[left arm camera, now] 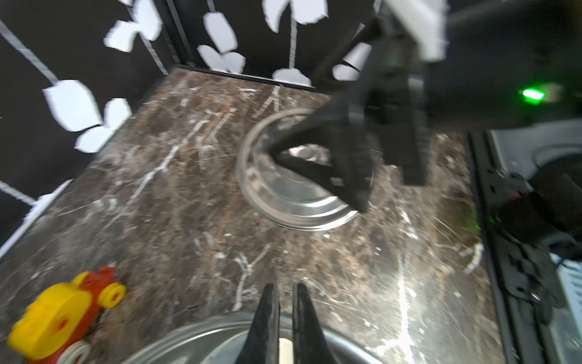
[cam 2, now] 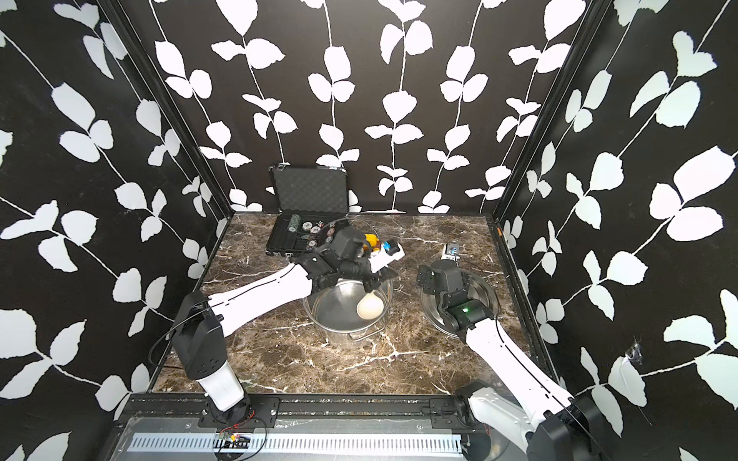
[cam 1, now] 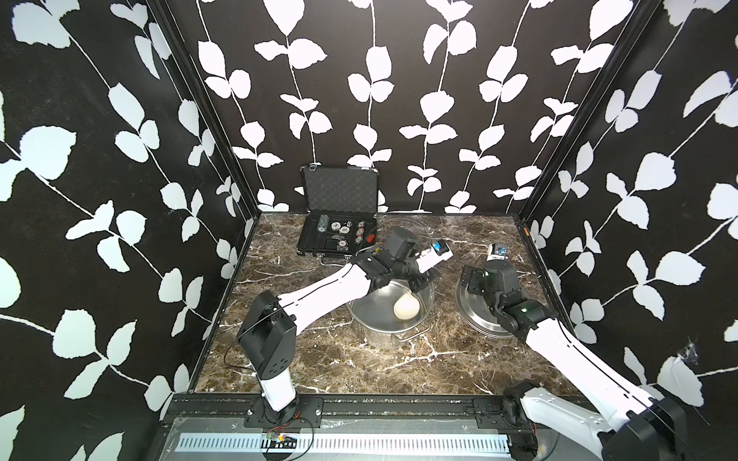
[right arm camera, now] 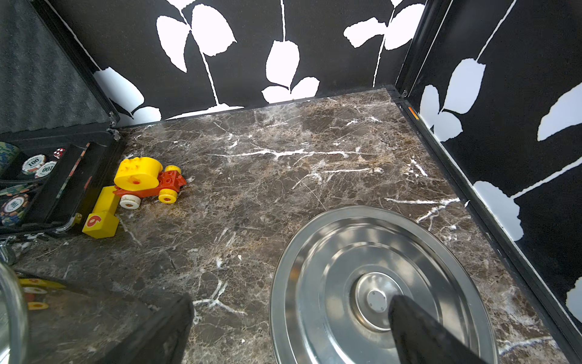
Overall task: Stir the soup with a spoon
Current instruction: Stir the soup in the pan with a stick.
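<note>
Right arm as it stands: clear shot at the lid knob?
Probably yes. The right gripper hangs right over the lid, fingers wide open, with the knob just inside one of them and nothing on top. The left gripper, shut on the spoon, is over at the pot, out of the way.

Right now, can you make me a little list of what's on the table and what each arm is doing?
Pot: steel, uncovered
Spoon: white, bowl inside pot
Lid: flat on table beside pot
Left tool: shut on spoon handle
Right tool: open, over lid
Other: toy car, chip case at back
</note>
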Controlling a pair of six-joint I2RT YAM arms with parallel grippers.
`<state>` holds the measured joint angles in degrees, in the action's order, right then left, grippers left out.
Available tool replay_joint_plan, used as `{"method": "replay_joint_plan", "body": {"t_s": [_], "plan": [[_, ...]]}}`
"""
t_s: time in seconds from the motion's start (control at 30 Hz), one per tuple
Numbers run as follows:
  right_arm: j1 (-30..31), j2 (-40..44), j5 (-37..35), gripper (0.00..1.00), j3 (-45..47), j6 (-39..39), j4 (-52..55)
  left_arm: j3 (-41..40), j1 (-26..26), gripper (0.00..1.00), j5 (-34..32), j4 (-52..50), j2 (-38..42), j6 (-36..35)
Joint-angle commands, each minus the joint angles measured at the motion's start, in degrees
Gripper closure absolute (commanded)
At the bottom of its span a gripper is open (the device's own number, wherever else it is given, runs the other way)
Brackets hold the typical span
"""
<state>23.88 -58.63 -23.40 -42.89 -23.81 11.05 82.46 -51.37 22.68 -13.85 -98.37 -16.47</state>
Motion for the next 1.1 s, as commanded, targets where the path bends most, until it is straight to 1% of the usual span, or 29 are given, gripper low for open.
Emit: {"method": "replay_joint_plan", "body": {"t_s": [0.0, 0.17, 0.47, 0.53, 0.63, 0.73, 0.87, 0.9, 0.93, 0.97, 1.07], "plan": [[-0.24, -0.58, -0.6, 0.01, 0.38, 0.08, -1.82, -2.24, -1.42, 1.0, -0.93, -3.96, 5.54, -2.46], [-0.29, -0.99, -0.44, 0.01, 0.29, 0.01, -2.23, -7.96, -2.15, 1.0, -3.38, -5.36, 10.54, -2.27], [-0.23, -3.15, 0.84, 0.01, -0.92, -0.36, -3.05, -17.97, -1.63, 1.0, -11.77, -5.72, 20.72, -2.12], [-0.21, -3.45, 1.03, 0.01, -1.1, -0.36, -3.2, -19.65, -0.01, 1.0, -12.25, -5.16, 22.51, -1.4], [-0.3, -3.66, 1.1, 0.01, -1.3, -0.27, -3.29, -22.21, 3.62, 1.0, -10.8, -2.68, 24.89, 0.92], [-0.23, -3.67, 1.08, 0.01, -1.31, -0.18, -3.28, -24.77, 7.63, 1.0, -10.43, 2.83, 26.73, 3.92], [-0.23, -3.64, 1.16, 0.01, -1.38, -0.05, -3.26, -25.94, 10.8, 1.0, -11.51, 9.35, 26.17, 6.97], [-0.27, -3.61, 1.14, 0.01, -1.4, 0.06, -3.19, -25.68, 10.85, 1.0, -11.78, 10.56, 25.52, 7.42], [-0.25, -3.53, 1.09, 0.01, -1.4, 0.16, -3.16, -25.26, 12.45, 1.0, -12.13, 11.39, 24.77, 7.76], [-0.28, -3.39, 1.01, 0.01, -1.4, 0.32, -3.06, -24.6, 12.97, 1.0, -12.37, 12.47, 23.66, 8.12], [-0.23, -3.03, 0.73, 0.01, -1.25, 0.51, -2.88, -22.22, 13.76, 1.0, -12.28, 13.83, 20.4, 8.59]]}}
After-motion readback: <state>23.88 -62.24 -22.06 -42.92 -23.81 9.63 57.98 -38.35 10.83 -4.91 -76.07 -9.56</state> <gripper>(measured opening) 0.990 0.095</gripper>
